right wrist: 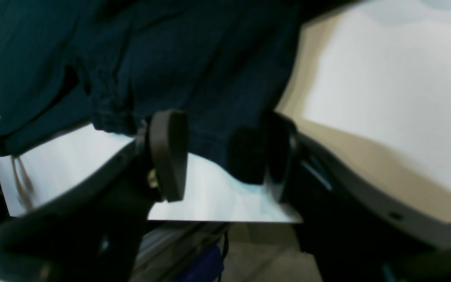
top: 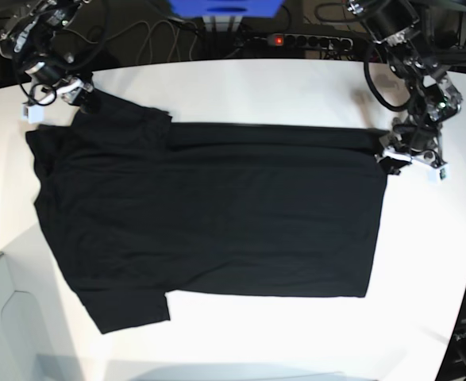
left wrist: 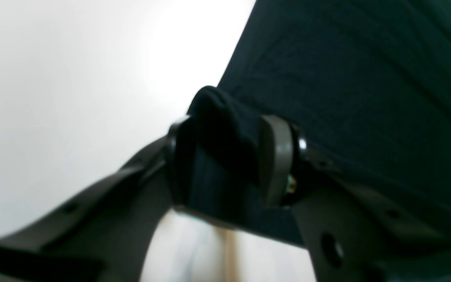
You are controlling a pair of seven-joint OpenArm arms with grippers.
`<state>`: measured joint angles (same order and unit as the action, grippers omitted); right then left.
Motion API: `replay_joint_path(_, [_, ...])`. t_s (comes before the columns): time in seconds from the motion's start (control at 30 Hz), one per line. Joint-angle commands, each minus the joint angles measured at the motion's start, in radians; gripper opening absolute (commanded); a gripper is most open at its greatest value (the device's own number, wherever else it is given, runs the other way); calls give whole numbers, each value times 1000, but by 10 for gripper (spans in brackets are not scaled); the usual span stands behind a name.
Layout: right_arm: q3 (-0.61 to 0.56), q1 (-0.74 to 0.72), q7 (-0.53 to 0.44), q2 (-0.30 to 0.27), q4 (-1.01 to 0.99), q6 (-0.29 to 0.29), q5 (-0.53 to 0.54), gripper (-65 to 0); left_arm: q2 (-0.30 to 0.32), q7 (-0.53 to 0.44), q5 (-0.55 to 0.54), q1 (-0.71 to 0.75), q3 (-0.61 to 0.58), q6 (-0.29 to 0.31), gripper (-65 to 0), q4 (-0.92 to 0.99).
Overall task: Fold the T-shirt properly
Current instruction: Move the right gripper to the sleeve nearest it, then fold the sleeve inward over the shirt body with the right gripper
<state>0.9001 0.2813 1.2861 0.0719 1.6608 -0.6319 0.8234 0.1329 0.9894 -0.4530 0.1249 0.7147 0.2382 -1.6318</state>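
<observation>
The T-shirt [top: 209, 210] lies spread plain side up on the white table [top: 296, 87], its long axis running across the base view, hem at that view's right, shoulders and sleeves at its left. At the far hem corner the left gripper [left wrist: 229, 164] is part open around a bunched fold of black cloth. At the far shoulder corner the right gripper [right wrist: 217, 156] is part open around the fabric edge likewise. Both corners sit on the shirt's far edge, so a fold would likely carry that edge toward the near one.
</observation>
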Motion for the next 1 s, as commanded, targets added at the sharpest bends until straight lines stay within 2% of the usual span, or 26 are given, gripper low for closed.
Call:
replay_joint_path(0.0, [1, 12, 31, -2, 8, -10, -26, -327, 14, -17, -10, -8, 4, 0, -389, -20])
replay_joint_path(0.07, [1, 12, 56, -2, 8, -10, -26, -332, 14, -17, -10, -8, 4, 0, -389, -20])
replay_joint_path(0.13, [1, 9, 71, -2, 8, -12, -25, -374, 14, -17, -10, -8, 4, 0, -389, -20])
replay_joint_path(0.23, [1, -7, 74, -2, 6, -12, -25, -498, 14, -17, -13, -8, 4, 0, -389, -20])
replay_joint_path(0.33, [-19, -32, 76, -5, 8, -12, -25, -650, 12, -17, -11, -8, 4, 0, -389, -20])
replay_joint_path(0.53, [-57, -107, 77, -2, 71, -12, -25, -650, 12, -17, -11, -8, 4, 0, -389, -20])
replay_joint_path(0.73, [-138, -248, 76, -5, 86, -6, -28, -650, 11, -17, -11, -11, 3, 0, -390, -20])
replay_joint_path(0.97, [-212, -434, 66, -4, -121, -4, -31, -650, 11, -17, -10, -11, 3, 0, -391, -20])
